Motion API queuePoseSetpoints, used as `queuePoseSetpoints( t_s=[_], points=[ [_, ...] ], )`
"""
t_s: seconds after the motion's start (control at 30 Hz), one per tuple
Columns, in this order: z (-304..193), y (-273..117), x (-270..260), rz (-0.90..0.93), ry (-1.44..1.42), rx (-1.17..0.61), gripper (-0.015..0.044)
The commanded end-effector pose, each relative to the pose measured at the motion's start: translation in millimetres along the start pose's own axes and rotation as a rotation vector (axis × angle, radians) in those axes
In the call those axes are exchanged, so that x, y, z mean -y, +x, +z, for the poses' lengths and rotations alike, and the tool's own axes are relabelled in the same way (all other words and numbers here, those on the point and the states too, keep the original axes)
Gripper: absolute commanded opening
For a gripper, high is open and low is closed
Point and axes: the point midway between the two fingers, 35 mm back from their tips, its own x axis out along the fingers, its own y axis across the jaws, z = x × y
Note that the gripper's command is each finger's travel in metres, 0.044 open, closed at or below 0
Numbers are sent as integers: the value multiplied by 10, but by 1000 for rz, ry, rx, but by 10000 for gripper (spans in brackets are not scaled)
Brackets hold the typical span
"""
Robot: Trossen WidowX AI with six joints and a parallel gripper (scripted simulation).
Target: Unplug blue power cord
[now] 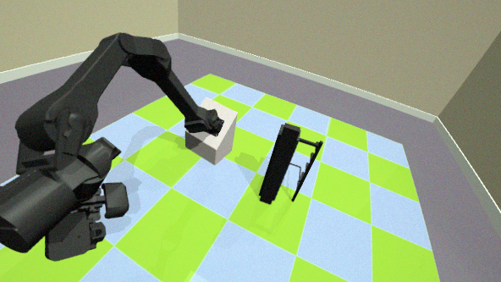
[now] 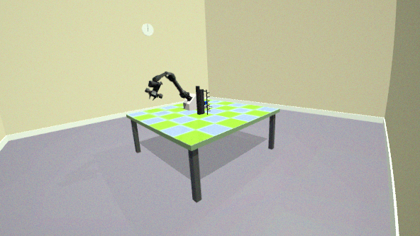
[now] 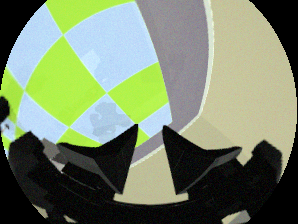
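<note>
Blue is seen only as a small speck, the plug point(image 2: 206, 103), on the far face of the power strip point(image 2: 200, 99) in the exterior view. It is taken to be seated in its socket. In the top view the plug is hidden behind the strip point(image 1: 277, 163), which stands upright on the checked table point(image 1: 262, 261) as a tall black slab. The cord cannot be made out.

The gripper point(image 1: 106, 214) is held low at the near-left of the table, well apart from the strip. The white base block point(image 1: 220, 138) lies between the two. In the wrist view the gripper point(image 3: 149, 156) is seen with its fingers drawn partway together. A gap is left between them and nothing is pinched. Only table squares, floor and wall show beyond.

Task judged not yet begun on the plug itself.

Risks noted:
- The plug may not be admitted by fingers set this narrow, and it could be knocked rather than gripped unless they are spread first.
- The strip looks tall and thin, so it could be tipped or dragged by a sideways pull or a brush from the wrist.
- A reach round the slab to its hidden face is needed, and the forearm may be fouled on the slab's edge.
- The plug is out of the wrist view, so alignment would be blind until the wrist is turned.
</note>
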Motion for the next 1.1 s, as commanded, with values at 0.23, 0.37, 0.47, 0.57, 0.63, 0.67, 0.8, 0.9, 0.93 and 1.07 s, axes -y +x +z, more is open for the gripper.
queuePoseSetpoints(
  t_s=[0.23,0.37,0.47,0.57,0.63,0.67,0.8,0.9,0.93,1.07],
  points=[
    [920,-301,-679,126,-157,281,160],
    [1185,-489,-947,168,-213,376,160],
    [1360,-651,-1155,198,-255,445,160],
    [1512,-829,-1367,227,-298,513,160],
    [1601,-957,-1512,246,-327,559,160],
    [1641,-1024,-1585,256,-342,581,160],
    [1772,-1293,-1870,292,-400,666,160],
    [1840,-1495,-2074,317,-442,726,160],
    [1858,-1564,-2142,325,-456,746,160],
    [1905,-1849,-2417,357,-513,824,160]
  ],
)
